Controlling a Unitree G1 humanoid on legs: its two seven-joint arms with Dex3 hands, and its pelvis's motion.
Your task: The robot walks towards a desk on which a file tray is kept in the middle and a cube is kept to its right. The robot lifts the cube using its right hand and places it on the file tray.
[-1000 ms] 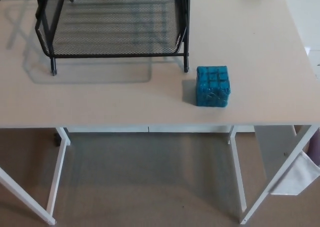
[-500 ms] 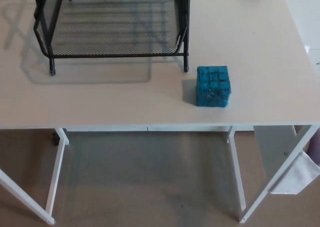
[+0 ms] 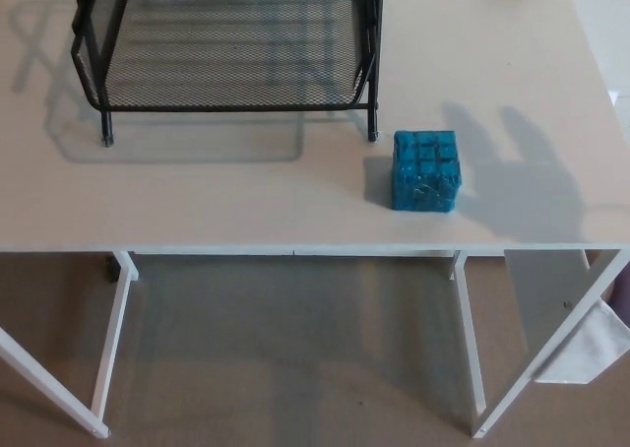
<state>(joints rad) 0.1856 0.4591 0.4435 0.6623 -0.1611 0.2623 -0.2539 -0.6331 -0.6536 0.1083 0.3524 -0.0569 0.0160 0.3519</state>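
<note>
A teal cube [image 3: 426,170] with a grid pattern rests on the beige desk [image 3: 246,196], just right of the front right foot of the black wire-mesh file tray [image 3: 226,48]. The tray stands at the back middle of the desk and nothing lies in its lower shelf. A finger-shaped shadow falls on the desk to the right of the cube. Neither of my hands shows in the head view.
The desk's front edge [image 3: 295,250] runs across the picture, with white legs and brown carpet [image 3: 295,358] below. A white panel and cloth [image 3: 581,339] hang at the lower right under the desk.
A hand-shaped shadow has appeared on the desk right of the cube. The whole picture has shifted slightly, so the camera moved; cube and tray stay in place.
</note>
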